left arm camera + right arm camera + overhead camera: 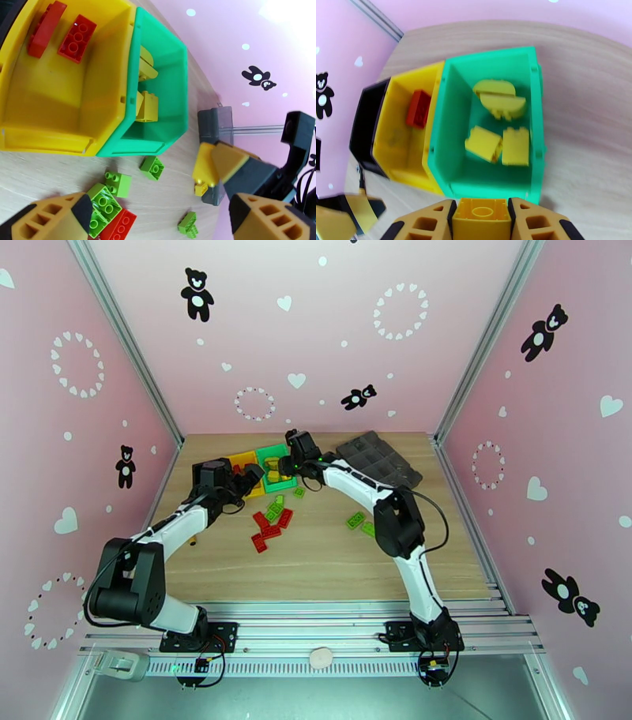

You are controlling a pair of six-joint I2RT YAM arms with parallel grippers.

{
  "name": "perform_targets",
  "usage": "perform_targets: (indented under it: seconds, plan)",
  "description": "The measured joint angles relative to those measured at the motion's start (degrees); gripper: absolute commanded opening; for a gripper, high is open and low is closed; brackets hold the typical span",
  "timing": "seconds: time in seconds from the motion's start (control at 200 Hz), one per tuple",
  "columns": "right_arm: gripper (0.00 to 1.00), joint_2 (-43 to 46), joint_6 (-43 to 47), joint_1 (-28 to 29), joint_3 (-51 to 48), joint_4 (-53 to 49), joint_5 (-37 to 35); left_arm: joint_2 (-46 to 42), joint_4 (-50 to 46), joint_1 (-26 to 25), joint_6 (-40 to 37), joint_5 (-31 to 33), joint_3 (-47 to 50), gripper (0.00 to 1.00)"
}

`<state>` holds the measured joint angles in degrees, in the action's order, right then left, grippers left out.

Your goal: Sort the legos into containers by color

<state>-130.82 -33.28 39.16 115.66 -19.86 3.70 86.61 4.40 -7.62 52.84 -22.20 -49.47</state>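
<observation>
My right gripper [480,211] is shut on a yellow lego [480,219] and hangs over the near end of the green container [537,118], which holds several yellow legos [515,145]. The yellow container [51,98] beside it holds two red legos [77,37], and the black container [363,130] stands at the row's left end. My left gripper [158,221] is open and empty, well above the table by the front of the yellow container. Loose red legos [268,530] and green legos [275,511] lie mid-table.
A dark grey compartment tray [379,457] sits at the back right. More green legos [359,522] lie near the right arm's elbow, and one [299,492] just in front of the green container. The two grippers [294,463] are close together by the containers.
</observation>
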Motion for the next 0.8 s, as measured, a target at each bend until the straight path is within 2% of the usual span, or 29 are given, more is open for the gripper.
perform_targets:
  seconds: [0.08,0.25,0.425,0.646,0.801]
  plan:
    - [0.34,-2.7,-0.5,0.0,3.7,-0.6,0.3,0.3,0.4,0.2,0.4,-0.2,0.0,0.97]
    - [0.47,-7.2,-1.4,-0.3,10.4,-1.8,0.6,0.4,1.1,0.4,1.3,-0.2,0.0,0.97]
    - [0.55,-9.2,-2.2,-0.7,15.1,-3.2,0.7,0.4,1.8,0.5,1.5,-0.2,0.2,0.97]
    - [0.55,-9.1,-1.4,-1.2,15.8,-4.7,0.4,0.4,2.0,0.0,1.2,0.1,0.8,0.97]
    - [0.58,-6.3,-0.6,-1.2,9.6,-4.8,-0.8,-0.7,-1.0,-2.4,-0.9,1.9,0.8,0.97]
